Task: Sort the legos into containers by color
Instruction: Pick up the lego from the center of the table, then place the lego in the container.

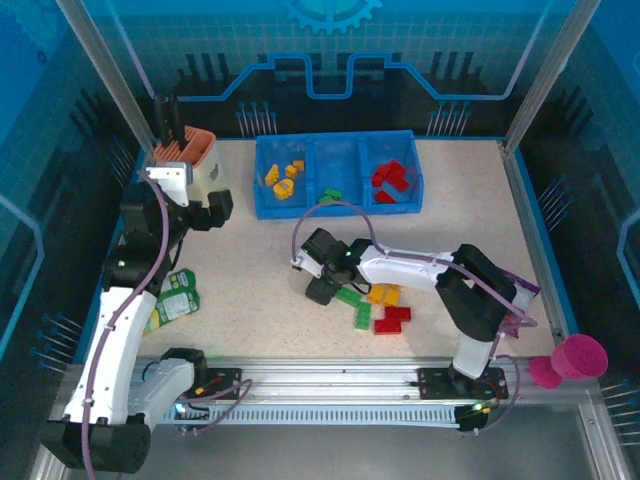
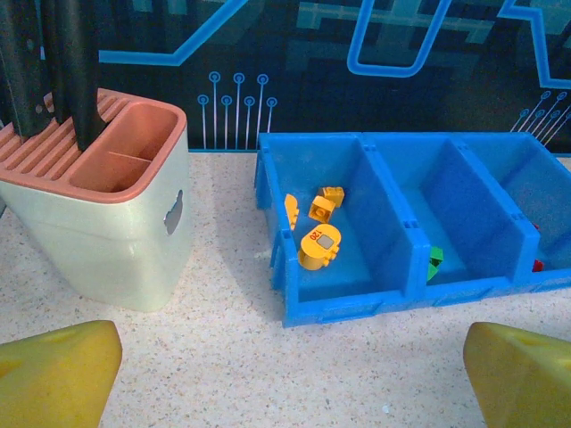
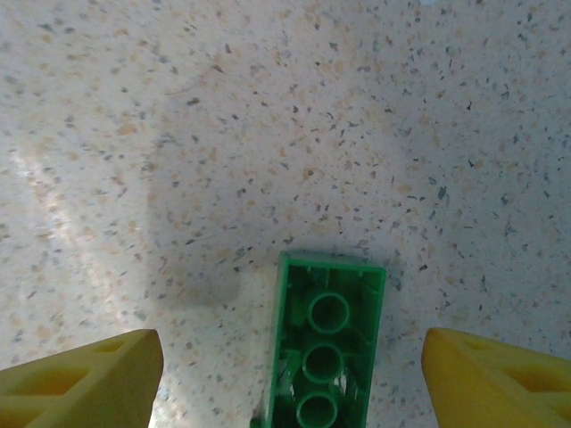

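Jaws: my right gripper (image 3: 287,379) is standing spread around a green lego (image 3: 326,352), seemingly not touching it; left gripper (image 2: 285,366) is gaping wide.

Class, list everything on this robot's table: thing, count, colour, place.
Blue tray: one, three compartments, far centre.
Yellow-orange legos: several, left compartment.
Green lego: one, middle compartment.
Red legos: several, right compartment.
Loose legos: about five, green, yellow-orange, red, table centre.
Holder: one, cream with orange rim, black handles inside, far left.
Packet: one, green, left edge.
Cup: one, pink, near right corner.
Purple packet: one, under right arm.
Left pincer: yellow fingers, open, facing the tray.
Right pincer: yellow fingers, open, green brick between them.
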`<act>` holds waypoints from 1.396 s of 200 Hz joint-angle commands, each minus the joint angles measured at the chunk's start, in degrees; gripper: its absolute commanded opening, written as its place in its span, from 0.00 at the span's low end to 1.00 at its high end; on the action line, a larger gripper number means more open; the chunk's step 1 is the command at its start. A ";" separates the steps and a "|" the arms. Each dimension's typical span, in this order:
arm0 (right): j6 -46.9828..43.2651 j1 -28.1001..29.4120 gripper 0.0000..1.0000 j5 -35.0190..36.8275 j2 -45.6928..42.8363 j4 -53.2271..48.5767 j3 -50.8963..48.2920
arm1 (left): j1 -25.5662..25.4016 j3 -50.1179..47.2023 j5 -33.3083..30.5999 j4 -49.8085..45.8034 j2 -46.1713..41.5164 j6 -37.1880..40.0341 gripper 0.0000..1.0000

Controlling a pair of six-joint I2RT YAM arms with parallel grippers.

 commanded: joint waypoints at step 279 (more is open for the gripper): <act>-16.44 -25.13 0.28 -3.77 34.62 -0.67 57.92 | -3.20 5.70 -2.38 -7.93 11.09 2.83 0.99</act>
